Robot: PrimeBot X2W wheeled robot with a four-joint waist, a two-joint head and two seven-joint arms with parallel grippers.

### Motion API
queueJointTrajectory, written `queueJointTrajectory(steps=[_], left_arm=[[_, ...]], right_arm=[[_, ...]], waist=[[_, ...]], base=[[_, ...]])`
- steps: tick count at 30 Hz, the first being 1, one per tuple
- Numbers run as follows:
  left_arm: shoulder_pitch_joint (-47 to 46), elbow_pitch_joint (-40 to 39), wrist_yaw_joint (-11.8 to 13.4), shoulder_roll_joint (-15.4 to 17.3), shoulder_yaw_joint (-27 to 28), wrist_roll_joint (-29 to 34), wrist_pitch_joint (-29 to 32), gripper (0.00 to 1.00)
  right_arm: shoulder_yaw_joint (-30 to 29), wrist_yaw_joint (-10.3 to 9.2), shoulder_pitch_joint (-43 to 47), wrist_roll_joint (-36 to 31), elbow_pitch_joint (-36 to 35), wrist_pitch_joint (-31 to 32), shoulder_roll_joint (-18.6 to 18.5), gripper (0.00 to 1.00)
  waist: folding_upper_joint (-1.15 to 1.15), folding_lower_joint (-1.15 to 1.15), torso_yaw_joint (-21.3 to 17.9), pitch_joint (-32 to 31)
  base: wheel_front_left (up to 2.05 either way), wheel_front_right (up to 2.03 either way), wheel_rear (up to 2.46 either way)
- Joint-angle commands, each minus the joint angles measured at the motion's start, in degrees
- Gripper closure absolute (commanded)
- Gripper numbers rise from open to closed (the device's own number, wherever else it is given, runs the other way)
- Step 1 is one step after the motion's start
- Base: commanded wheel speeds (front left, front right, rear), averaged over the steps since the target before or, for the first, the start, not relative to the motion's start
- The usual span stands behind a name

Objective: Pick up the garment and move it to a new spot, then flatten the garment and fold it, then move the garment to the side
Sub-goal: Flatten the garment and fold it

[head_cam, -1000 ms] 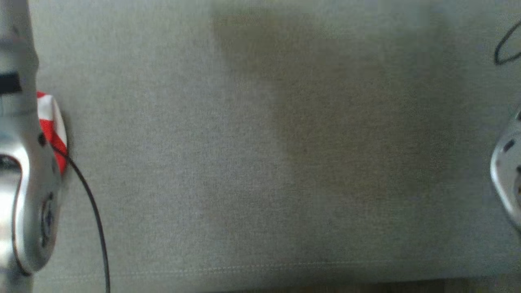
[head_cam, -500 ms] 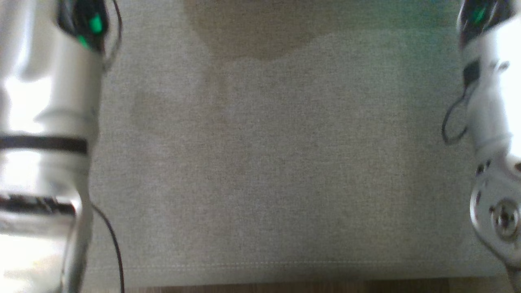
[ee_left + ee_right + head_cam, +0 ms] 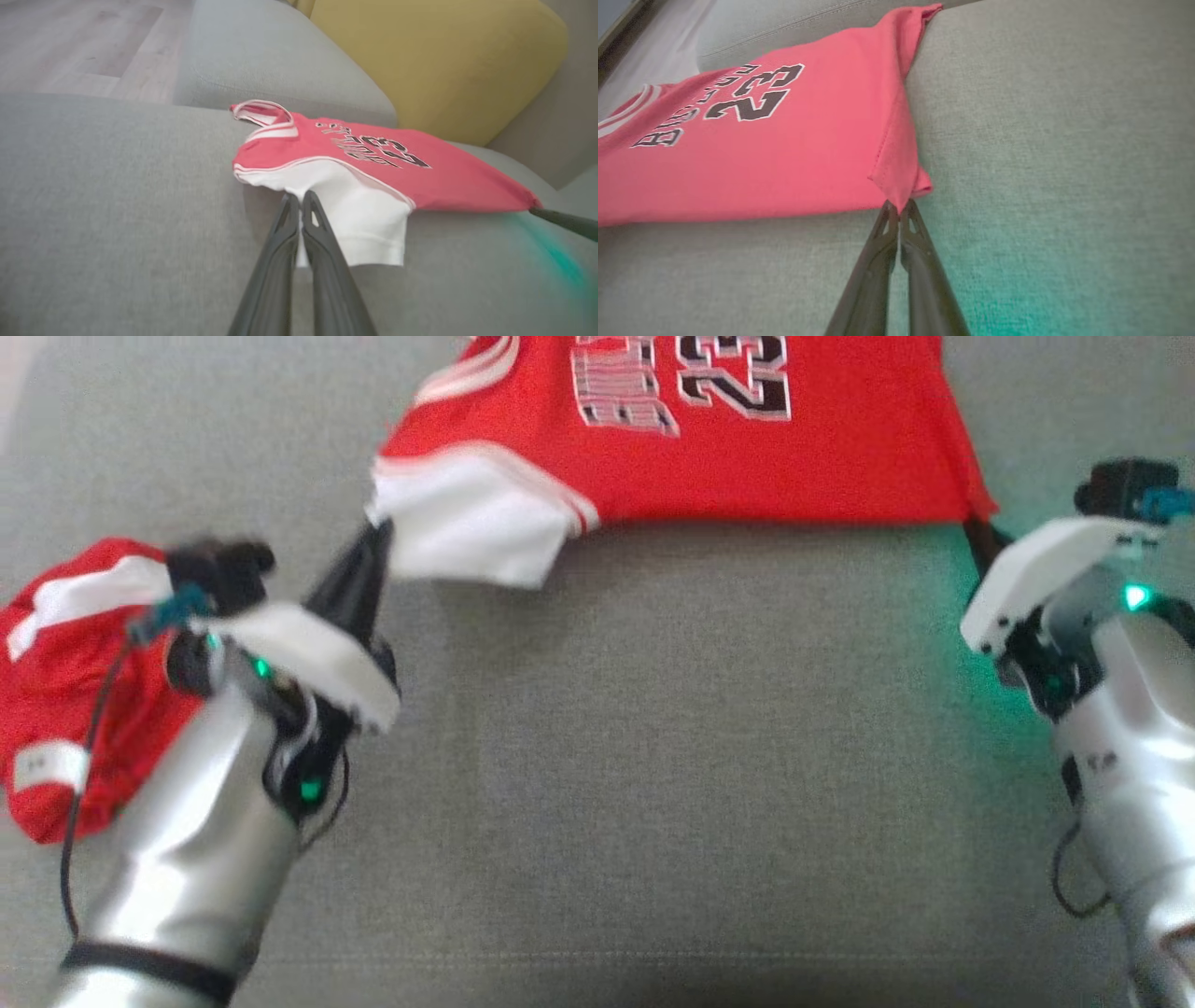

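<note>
Garment lies stretched left-to-right across the grey sofa cushion, print up, with the left gripper pinched tight on its white corner and the right gripper pinched tight on its red corner.

A grey woven sofa seat spreads across the head view, with a stitched seam running along its near edge. In the left wrist view a rounded grey sofa section rises past the seat, a mustard-yellow cushion sits beside it, and a pale wood-plank floor lies beyond. The light is soft and even, with a green glow tinting the fabric at the right
</note>
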Motion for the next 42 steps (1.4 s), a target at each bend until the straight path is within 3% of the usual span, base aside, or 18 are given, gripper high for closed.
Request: queueJointTrajectory(steps=[1, 6, 14, 21, 32, 42], left_arm=[[0.6, -3.8, -0.3, 3.9, 0.6, -0.7, 0.5, 1.00], [6.4, -9.7, -0.3, 7.1, -1.9, -1.1, 2.9, 1.00], [12.3, -16.9, 1.3, 10.4, -2.9, -1.5, 5.9, 1.00], [15.7, -21.0, 2.1, 11.5, -4.8, -1.2, 7.9, 1.00], [21.0, -27.7, 1.0, 16.2, -9.5, -1.3, 13.7, 1.00], [24.9, -35.9, 1.8, 21.9, -10.8, -3.9, 20.8, 1.00]], right_arm=[[2.8, -0.04, 2.0, 2.1, -3.8, 1.2, -1.3, 1.00], [11.1, -0.04, 8.7, 3.3, -10.0, 3.7, -7.1, 1.00], [17.8, -0.04, 13.3, 6.1, -17.6, 4.2, -13.3, 1.00], [22.5, -0.04, 16.5, 6.3, -19.1, 6.9, -18.1, 1.00], [21.9, -0.04, 24.8, 15.2, -21.4, 18.7, -21.7, 1.00], [15.6, -0.04, 34.2, 20.5, -27.0, 33.0, -22.0, 1.00]], waist=[[0.00, 0.00, 0.6, -2.6], [0.00, 0.00, 1.6, -5.4], [0.00, 0.00, 2.7, -9.2], [0.00, 0.00, 3.7, -12.7], [0.00, 0.00, 3.6, -16.9], [0.00, 0.00, 2.8, -17.9]], base=[[0.00, 0.00, 0.00], [0.00, 0.00, 0.00], [0.00, 0.00, 0.00], [0.00, 0.00, 0.00], [0.00, 0.00, 0.00], [0.00, 0.00, 0.00]])
